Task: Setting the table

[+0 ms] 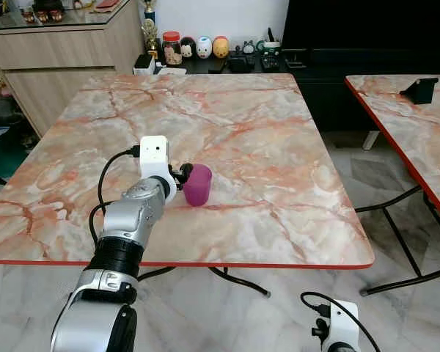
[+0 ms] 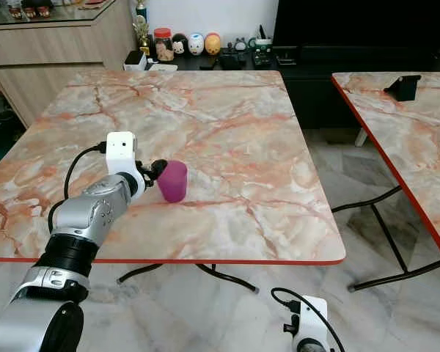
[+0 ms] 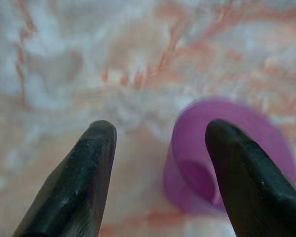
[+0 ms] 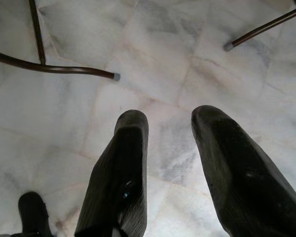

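A purple cup [image 1: 198, 185] stands upright on the marble table [image 1: 242, 125], slightly right of its middle and toward the front edge. My left gripper [image 1: 182, 176] reaches over the table and sits right against the cup's left side. In the left wrist view the gripper [image 3: 160, 128] is open: one black finger [image 3: 246, 182] overlaps the cup [image 3: 187, 168], while the other hangs over bare table. I cannot tell whether a finger touches the cup. My right gripper [image 4: 171, 114] hangs low over the floor, open and holding nothing.
A second marble table [image 1: 411, 110] stands to the right with a black stand [image 1: 423, 89] on it. Dark metal table legs [image 1: 396, 220] cross the floor gap between the tables. A wooden cabinet [image 1: 51, 59] and a low shelf with figurines [image 1: 204, 48] lie behind.
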Controlling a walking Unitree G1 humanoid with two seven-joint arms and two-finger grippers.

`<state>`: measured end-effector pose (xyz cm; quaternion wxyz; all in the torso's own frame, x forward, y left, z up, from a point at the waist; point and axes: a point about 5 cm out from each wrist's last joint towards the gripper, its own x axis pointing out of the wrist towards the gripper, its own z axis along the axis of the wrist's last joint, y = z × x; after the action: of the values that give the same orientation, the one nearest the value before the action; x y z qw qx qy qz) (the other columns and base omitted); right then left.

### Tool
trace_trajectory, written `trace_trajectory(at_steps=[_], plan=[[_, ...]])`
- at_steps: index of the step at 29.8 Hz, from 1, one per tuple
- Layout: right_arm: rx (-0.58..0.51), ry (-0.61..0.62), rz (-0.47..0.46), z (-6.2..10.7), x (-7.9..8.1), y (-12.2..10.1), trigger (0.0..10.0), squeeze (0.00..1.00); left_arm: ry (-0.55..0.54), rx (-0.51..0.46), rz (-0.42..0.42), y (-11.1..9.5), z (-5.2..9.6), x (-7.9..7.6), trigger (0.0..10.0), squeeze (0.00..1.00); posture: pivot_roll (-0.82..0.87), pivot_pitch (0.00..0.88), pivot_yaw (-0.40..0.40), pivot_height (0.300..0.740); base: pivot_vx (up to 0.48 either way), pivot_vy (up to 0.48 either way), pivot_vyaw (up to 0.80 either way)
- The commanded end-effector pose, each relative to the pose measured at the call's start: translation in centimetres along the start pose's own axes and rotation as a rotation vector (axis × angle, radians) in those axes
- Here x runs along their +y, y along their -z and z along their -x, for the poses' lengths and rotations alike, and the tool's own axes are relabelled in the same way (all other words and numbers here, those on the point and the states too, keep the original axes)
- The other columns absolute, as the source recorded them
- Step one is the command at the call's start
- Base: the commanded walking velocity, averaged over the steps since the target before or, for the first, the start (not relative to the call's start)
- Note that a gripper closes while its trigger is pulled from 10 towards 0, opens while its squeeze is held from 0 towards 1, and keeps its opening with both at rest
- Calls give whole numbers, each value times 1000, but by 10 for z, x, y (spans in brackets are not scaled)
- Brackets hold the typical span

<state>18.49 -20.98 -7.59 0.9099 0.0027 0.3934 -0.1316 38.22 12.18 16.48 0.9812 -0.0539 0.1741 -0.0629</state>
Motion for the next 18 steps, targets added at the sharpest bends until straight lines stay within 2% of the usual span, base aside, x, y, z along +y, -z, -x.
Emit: trace_trajectory(at_steps=[1,15,16,17,18], plan=[[27,-7,-1,2,2,7,10000,0,-6,66,-15,8,-3,-3,10000,0,25,0,30,740,0,0,0],[25,-9,-5,2,3,6,10000,0,-10,70,-19,7,-4,-3,10000,0,29,0,28,740,0,0,0],[24,-8,-6,2,2,6,10000,0,-11,67,-19,7,-4,-3,4863,0,29,0,28,740,0,0,0],[24,-8,-6,2,2,6,10000,0,-12,66,-20,7,-4,-3,4863,0,29,0,28,740,0,0,0],[24,-7,-6,2,2,6,10000,0,-17,62,-20,6,-4,-2,2627,0,29,0,27,740,0,0,0]])
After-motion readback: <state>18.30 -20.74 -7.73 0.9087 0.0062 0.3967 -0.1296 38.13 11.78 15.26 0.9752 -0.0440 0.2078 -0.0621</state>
